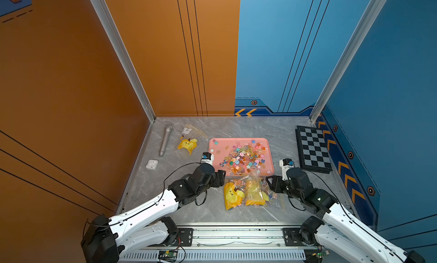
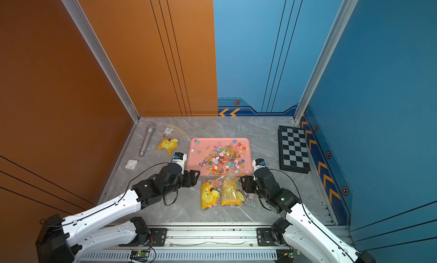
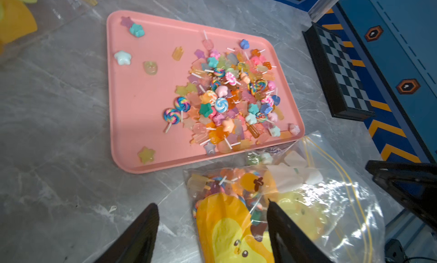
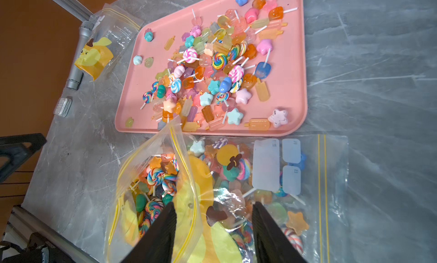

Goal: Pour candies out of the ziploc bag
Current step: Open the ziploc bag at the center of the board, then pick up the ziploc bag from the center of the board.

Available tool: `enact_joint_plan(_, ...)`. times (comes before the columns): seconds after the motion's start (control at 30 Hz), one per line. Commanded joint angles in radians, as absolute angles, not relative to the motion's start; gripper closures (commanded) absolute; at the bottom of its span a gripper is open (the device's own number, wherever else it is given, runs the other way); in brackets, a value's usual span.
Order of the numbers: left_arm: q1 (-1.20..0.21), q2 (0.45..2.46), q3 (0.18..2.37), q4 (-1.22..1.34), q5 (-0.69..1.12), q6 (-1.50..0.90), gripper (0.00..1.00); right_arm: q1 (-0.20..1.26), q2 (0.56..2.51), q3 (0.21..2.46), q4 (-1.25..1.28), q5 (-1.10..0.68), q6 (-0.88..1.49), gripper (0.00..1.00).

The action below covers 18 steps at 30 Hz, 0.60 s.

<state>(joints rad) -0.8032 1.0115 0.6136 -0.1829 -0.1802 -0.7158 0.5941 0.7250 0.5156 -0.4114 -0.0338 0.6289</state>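
Left gripper [image 3: 211, 204] and right gripper [image 4: 214, 204] hover spread over the ziploc bag [image 4: 331, 169], pinching nothing. Most candies [image 3: 231, 96] lie heaped on the pink tray [image 3: 132, 103]; others sit inside the bag beside it.

Candies [image 2: 220, 157] heap on the pink tray [image 2: 192, 162], with the ziploc bag [image 2: 222, 193] just beside it.

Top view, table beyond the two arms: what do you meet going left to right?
In a top view: white earbud case → silver microphone → small ziploc bag with a yellow character → pink tray holding the candies → chessboard.
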Motion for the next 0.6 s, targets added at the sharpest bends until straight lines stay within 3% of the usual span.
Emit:
enact_joint_plan(0.0, -0.79, 1.005, 0.555, -0.145, -0.098, -0.807, 0.25, 0.589, 0.737, 0.558, -0.438, -0.093, 0.597, 0.45)
enact_joint_plan(0.57, -0.842, 1.034, 0.385, 0.004, -0.071, -0.931, 0.23, 0.65, 0.782, 0.526, -0.315, -0.202, 0.625, 0.37)
